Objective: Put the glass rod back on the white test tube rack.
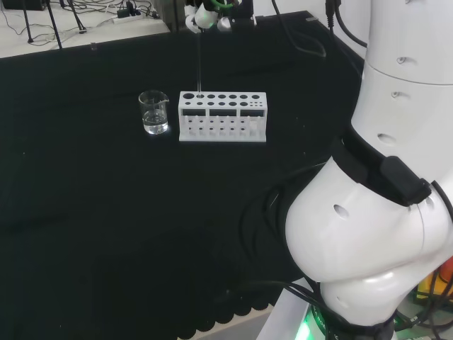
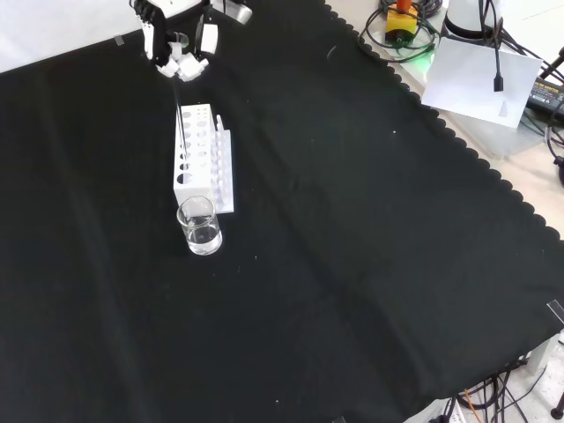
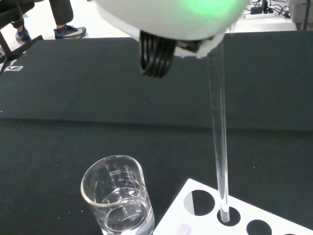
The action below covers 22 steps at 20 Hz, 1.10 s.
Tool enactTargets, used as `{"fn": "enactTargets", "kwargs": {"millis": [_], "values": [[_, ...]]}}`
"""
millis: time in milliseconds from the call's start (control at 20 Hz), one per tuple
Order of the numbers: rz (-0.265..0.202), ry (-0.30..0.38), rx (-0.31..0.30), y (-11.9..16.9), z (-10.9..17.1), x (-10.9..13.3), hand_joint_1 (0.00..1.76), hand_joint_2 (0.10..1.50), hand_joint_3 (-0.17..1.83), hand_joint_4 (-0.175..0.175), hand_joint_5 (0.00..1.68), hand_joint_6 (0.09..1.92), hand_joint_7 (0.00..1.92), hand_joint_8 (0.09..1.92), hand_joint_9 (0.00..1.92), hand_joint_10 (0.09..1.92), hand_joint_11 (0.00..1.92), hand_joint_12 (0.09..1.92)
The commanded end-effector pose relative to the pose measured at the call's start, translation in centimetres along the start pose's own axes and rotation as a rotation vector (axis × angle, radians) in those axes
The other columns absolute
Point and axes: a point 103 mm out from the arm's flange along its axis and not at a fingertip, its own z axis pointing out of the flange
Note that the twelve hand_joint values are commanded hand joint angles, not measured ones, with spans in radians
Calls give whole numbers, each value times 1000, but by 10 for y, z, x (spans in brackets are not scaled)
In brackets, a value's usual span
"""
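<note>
Black-clothed bench (image 1: 85, 234): rack (image 1: 223, 117), beaker (image 1: 154, 112).

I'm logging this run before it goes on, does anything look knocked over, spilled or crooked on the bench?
Nothing stands out. The beaker stands upright beside the white test tube rack, with no spill on the cloth. The glass rod, held by the hand, hangs nearly upright with its tip in a rack hole.
</note>
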Motion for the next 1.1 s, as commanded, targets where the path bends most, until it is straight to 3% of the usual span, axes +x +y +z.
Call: {"fn": "enactTargets", "kwargs": {"millis": [50,300,550,1100], "values": [[-10,17,30,5,22,-1,1221,587,842,-175,1216,847,1526,1118,1814,883,1769,755],[-1,19,34,6,28,-12,1221,586,843,-175,1217,847,1526,1118,1815,883,1769,755],[6,29,68,8,54,-18,1221,586,843,-175,1217,846,1525,1118,1815,883,1768,756],[-4,41,72,8,67,-23,1221,587,841,-175,1217,846,1524,1118,1815,883,1768,756]]}}
